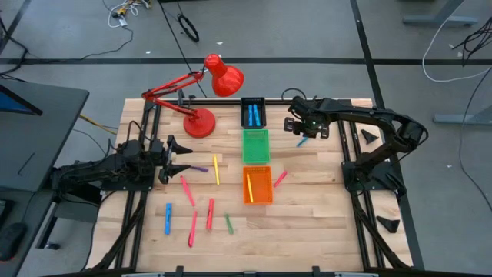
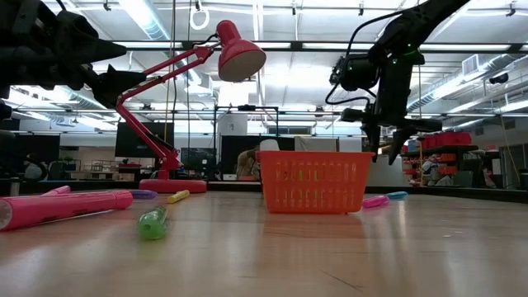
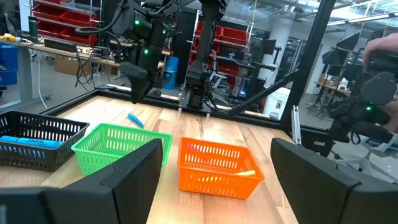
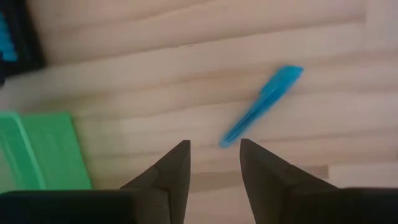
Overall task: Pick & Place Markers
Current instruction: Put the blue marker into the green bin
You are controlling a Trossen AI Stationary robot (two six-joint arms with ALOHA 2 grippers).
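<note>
Several markers lie flat on the table: a blue one [image 1: 301,141] [image 4: 261,106] right of the green tray, a pink one [image 1: 280,178] by the orange tray, and purple [image 1: 198,168], yellow [image 1: 216,170], pink [image 1: 187,190], blue [image 1: 167,218] and green [image 1: 229,224] ones on the left half. Blue markers [image 1: 254,115] lie in the black tray and a yellow one [image 1: 250,187] in the orange tray. My right gripper [image 1: 301,132] [image 4: 214,146] hovers open above the lone blue marker, pointing down. My left gripper [image 1: 173,158] [image 3: 217,168] waits wide open, raised near the purple marker.
Three trays stand in a row down the table's middle: black [image 1: 244,112], green [image 1: 256,145] and orange [image 1: 257,201]. A red desk lamp [image 1: 201,121] stands at the far left, its head [image 1: 224,77] over the far edge. Bare wood lies along the near edge and the right side.
</note>
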